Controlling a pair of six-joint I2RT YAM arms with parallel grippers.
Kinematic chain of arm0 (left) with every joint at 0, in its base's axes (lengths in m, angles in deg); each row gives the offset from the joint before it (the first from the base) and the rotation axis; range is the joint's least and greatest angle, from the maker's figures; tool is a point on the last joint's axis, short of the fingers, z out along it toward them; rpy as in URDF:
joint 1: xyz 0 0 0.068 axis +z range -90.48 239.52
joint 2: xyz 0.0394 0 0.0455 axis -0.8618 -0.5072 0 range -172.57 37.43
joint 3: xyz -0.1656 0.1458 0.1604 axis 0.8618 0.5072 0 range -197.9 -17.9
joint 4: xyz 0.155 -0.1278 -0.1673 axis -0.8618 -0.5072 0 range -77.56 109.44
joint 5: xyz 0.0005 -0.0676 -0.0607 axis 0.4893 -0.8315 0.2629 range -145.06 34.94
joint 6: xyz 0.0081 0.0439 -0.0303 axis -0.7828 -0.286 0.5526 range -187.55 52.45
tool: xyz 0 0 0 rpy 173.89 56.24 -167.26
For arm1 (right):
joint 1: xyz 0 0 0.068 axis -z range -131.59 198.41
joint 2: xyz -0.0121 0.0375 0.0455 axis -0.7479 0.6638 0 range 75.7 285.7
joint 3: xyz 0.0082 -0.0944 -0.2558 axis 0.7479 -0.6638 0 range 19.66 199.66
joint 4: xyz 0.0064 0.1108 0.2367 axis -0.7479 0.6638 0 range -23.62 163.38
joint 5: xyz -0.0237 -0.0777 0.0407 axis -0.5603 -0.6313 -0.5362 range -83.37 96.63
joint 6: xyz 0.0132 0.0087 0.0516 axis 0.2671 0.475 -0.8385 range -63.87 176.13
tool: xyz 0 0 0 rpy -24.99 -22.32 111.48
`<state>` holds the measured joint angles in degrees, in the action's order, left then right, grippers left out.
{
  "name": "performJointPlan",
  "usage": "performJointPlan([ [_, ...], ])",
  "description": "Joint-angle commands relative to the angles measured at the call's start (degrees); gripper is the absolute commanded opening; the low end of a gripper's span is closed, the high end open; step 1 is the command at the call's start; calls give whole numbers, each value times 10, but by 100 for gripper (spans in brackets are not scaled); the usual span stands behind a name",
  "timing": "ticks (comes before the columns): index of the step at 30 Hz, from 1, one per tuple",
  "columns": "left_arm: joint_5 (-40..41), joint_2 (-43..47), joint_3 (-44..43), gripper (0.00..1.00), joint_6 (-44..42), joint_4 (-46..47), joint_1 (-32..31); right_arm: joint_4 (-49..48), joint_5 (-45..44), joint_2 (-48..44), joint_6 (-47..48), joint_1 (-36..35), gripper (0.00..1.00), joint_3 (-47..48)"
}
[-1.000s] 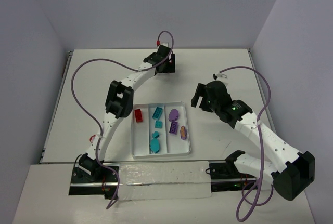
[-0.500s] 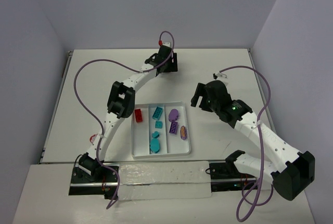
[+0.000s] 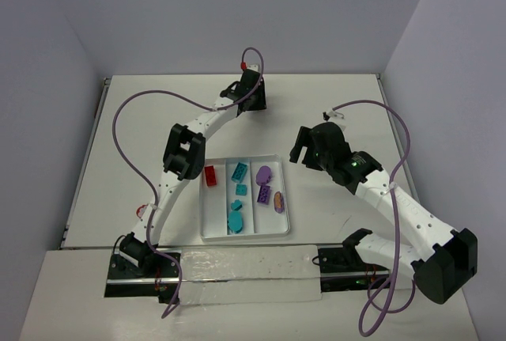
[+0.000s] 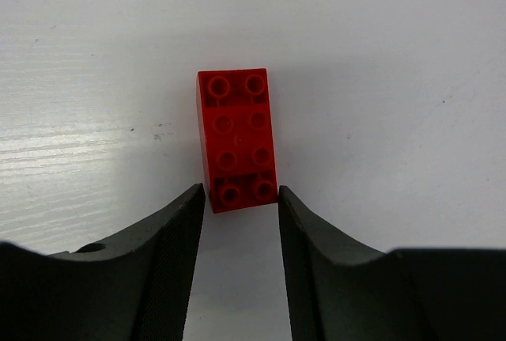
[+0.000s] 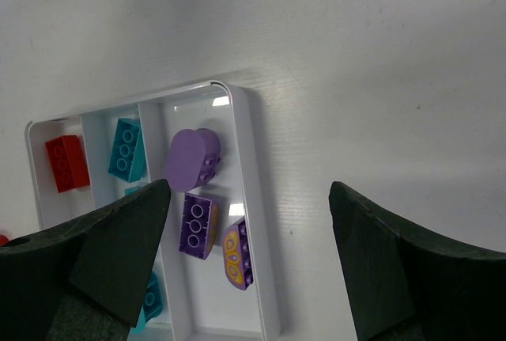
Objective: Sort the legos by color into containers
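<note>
A red lego (image 4: 237,139) lies studs-up on the white table, out beyond the tray. My left gripper (image 4: 241,192) is at the far middle of the table (image 3: 251,97), and its fingertips press both sides of the brick's near end. The white tray (image 3: 245,236) holds one red lego (image 3: 212,175) in its left container, teal legos (image 3: 238,172) in the middle one and purple legos (image 3: 263,173) in the right one. My right gripper (image 5: 249,191) hovers open over the tray's right rim (image 5: 251,143) and holds nothing.
Purple cables loop over the table to the left and right of the arms. Both arm bases stand on a rail at the near edge. The left arm's elbow (image 3: 183,153) hangs just left of the tray.
The left gripper's jaws have closed in from wide open onto the red lego. Both arms have stayed almost still.
</note>
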<state>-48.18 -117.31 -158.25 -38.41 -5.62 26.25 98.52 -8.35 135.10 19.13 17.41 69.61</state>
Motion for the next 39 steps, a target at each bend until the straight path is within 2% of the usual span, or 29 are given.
performJointPlan([
  [1,3,-1,-6,44,3,14,-2,-14,-7,2,0,-5,89,24],
  [4,7,5,0,36,2,13,-2,-13,-7,0,1,-5,89,24],
  [8,23,40,37,10,-1,17,-2,-14,-7,0,-1,-5,89,23],
  [11,33,75,101,1,-6,33,-3,-14,-5,-1,-2,-5,89,22],
  [31,88,342,411,0,11,-8,-31,-12,-3,-23,-9,-17,89,14],
  [34,79,359,447,0,8,-7,-31,-13,-3,-24,-9,-20,89,12],
  [39,111,392,509,0,21,-10,-32,-11,-8,-32,-13,-27,89,8],
])
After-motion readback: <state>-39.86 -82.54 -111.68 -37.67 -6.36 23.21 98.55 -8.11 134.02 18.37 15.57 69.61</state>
